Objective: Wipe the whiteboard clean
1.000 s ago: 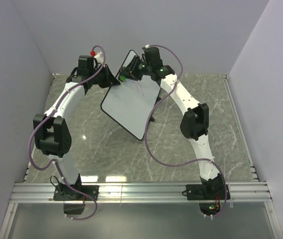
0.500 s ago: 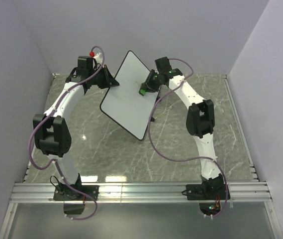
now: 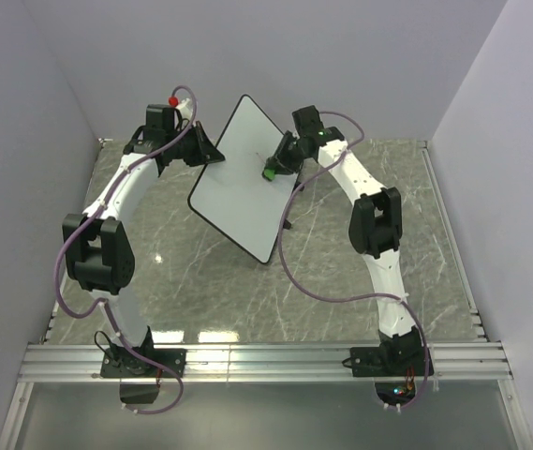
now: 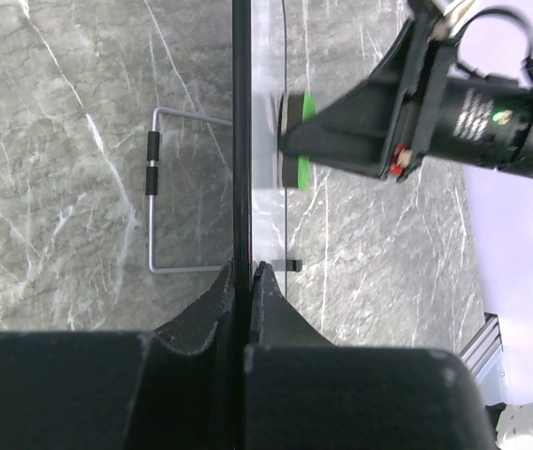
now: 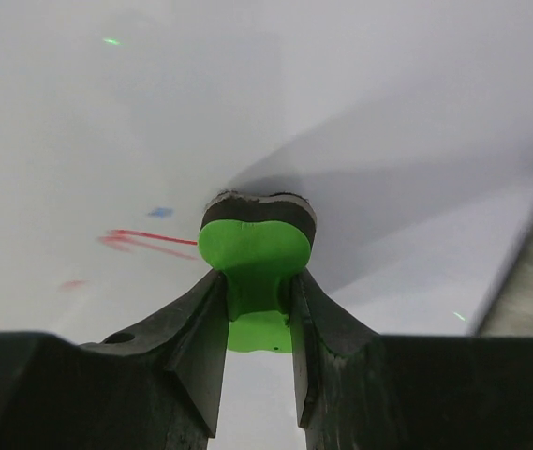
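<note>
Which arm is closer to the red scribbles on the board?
Right. The right gripper holds the green eraser against the board just beside the red scribbles; the left gripper only clamps the board's edge, farther from them.

Top view: light is even and diffuse, from above; no hard shadows are seen. Pale glare patches are reflected on the table [image 3: 158, 258] at its near left. The whiteboard [image 3: 238, 187] is rendered bright, close to washed out; a soft shadow is thrown beneath its near edge.

Left wrist view: the left gripper [image 4: 244, 272] is left nearly black, detail lost. The eraser [image 4: 292, 141] is smeared by blur. The right edge is washed pale.

Right wrist view: a broad grey shadow is cast on the board, right of the eraser. The right gripper [image 5: 259, 281] is underexposed and soft. Tiny green glints are noted; the red marks [image 5: 144, 241] are slightly blurred.
</note>
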Robot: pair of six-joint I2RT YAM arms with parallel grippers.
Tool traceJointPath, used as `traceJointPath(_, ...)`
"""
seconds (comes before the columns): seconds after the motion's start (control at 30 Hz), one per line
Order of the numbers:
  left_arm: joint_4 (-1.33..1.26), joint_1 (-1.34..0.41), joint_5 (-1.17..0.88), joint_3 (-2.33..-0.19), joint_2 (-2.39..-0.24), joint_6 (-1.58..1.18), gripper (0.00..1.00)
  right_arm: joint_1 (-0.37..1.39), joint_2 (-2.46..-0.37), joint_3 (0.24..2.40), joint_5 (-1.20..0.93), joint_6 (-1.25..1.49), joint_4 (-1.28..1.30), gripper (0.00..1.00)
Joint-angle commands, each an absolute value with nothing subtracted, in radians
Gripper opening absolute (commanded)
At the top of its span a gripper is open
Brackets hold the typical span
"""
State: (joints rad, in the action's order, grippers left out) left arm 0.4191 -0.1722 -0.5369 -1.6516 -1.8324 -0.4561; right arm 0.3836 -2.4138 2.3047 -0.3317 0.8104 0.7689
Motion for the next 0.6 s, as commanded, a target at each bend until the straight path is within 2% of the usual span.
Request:
traceJointPath(0.0,0.545,-0.236,-0.623,-1.643,-1.873,-0.344,0.00,0.451,-2.390,2.302,-0.446,0.946,0.447,0.00)
traceJointPath(0.17,0.546,-0.235,-0.617,-1.641,-1.864,-0.341,0.00,0.440,-2.486,2.476,-0.428,1.037,0.376,0.00)
traceJointPath(0.33,0.546,-0.235,-0.603,-1.629,-1.842,-0.336,0.00,0.425,-2.514,2.456,-0.391,1.131,0.298,0.00)
traceJointPath(0.47,0.551,-0.235,-0.600,-1.618,-1.836,-0.331,0.00,0.408,-2.513,2.421,-0.390,1.089,0.372,0.00)
traceJointPath(0.57,0.552,-0.235,-0.600,-1.624,-1.839,-0.330,0.00,0.391,-2.462,2.304,-0.382,1.042,0.415,0.00)
